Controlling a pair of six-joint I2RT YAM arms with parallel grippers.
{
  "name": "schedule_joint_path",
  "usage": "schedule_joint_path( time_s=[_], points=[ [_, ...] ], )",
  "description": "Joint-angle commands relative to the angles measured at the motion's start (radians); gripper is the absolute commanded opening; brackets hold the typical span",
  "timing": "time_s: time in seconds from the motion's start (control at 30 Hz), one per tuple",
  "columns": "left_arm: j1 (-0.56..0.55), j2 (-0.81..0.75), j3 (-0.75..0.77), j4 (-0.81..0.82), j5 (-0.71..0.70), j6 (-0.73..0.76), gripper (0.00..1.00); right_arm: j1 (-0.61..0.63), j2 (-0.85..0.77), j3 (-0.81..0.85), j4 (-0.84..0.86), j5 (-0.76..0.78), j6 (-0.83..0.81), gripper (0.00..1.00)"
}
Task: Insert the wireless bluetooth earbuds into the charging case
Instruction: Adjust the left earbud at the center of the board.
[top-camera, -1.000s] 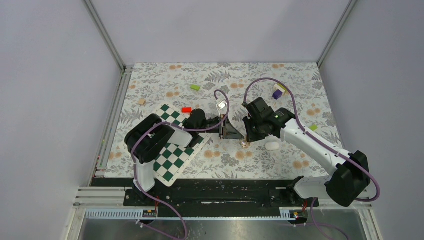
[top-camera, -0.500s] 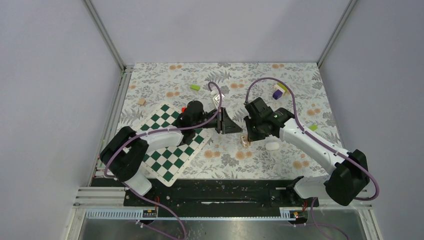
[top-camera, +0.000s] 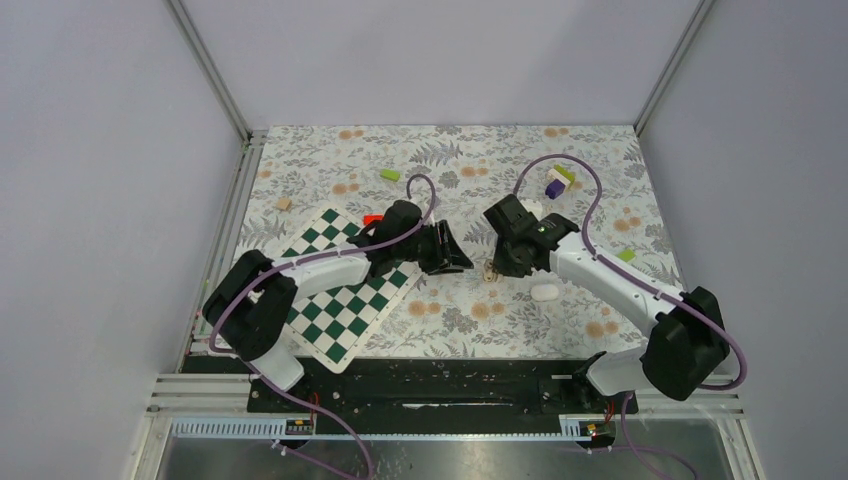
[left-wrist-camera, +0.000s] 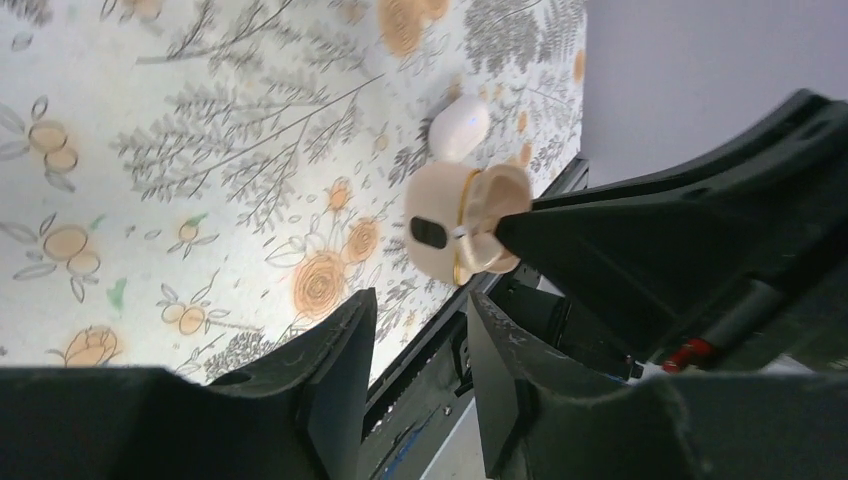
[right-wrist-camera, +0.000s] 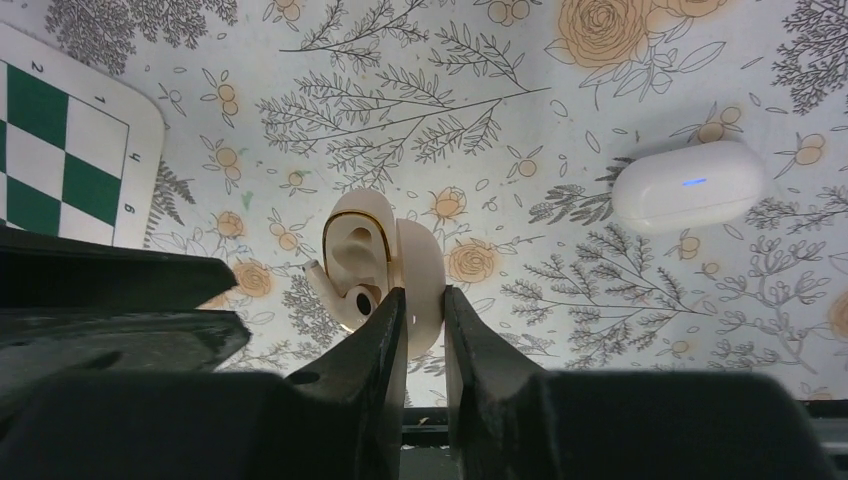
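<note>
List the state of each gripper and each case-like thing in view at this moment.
charging case: lid open, clamped between the fingers of the right gripper.
right gripper: shut on the charging case.
left gripper: open, holding nothing, facing the charging case.
white pod: closed, blue light lit, lying free of both grippers.

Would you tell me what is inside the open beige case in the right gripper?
A gold-rimmed moulded hollow and a dark oval show in the beige case; the right gripper hides the rest.
</note>
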Motion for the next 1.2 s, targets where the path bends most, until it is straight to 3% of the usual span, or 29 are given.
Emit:
schedule_joint_path(
  time_s=[0.0, 0.3, 0.63, 1.17],
  points=[
    [-0.003, 0.006, -0.034, 0.053, 0.031, -0.094, 0.41, 0.010, 0.036, 0.017, 0.044, 0.041, 0.084, 0.00],
    [-0.001, 0.039, -0.031, 0.156, 0.040, -0.197, 0.44, 0.012, 0.065, 0.014, 0.067, 0.006, 0.078, 0.00],
    [-0.005, 0.101, 0.050, 0.053, 0.063, -0.211, 0.42, 0.012, 0.052, 0.016, 0.067, 0.010, 0.073, 0.00],
    [-0.005, 0.176, 0.089, 0.108, 0.101, -0.221, 0.31, 0.012, 0.058, 0.021, 0.078, -0.015, 0.060, 0.00]
  ],
)
